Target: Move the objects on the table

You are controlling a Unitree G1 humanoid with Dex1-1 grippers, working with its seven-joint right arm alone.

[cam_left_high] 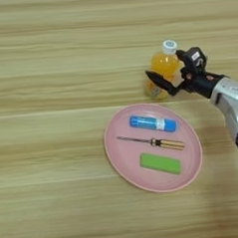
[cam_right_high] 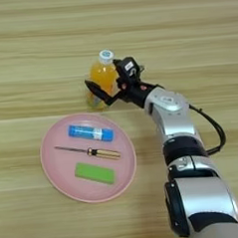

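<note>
Here the table (cam_left_high: 47, 55) carries a pink plate (cam_left_high: 191, 159) w/ a blue tube (cam_left_high: 152, 123), screwdriver (cam_left_high: 152, 142) and green block (cam_left_high: 160, 164) lying across it, all long axes running left-right. Just beyond the plate's far rim stands the orange bottle (cam_right_high: 102, 74), upright, and the right gripper (cam_right_high: 108, 85) reaches in from its right side. One black finger (cam_right_high: 98, 91) crosses the bottle's front and the other sits behind by the cap, i.e. fingers set wide round the body; can't tell if they're pressing yet.

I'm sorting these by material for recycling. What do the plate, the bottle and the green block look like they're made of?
Plate: likely plastic, matte pink, thin raised rim.
Bottle: clear plastic, orange drink showing through, white cap.
Green block: uniform matte colour; plastic, foam or rubber, can't tell.
</note>
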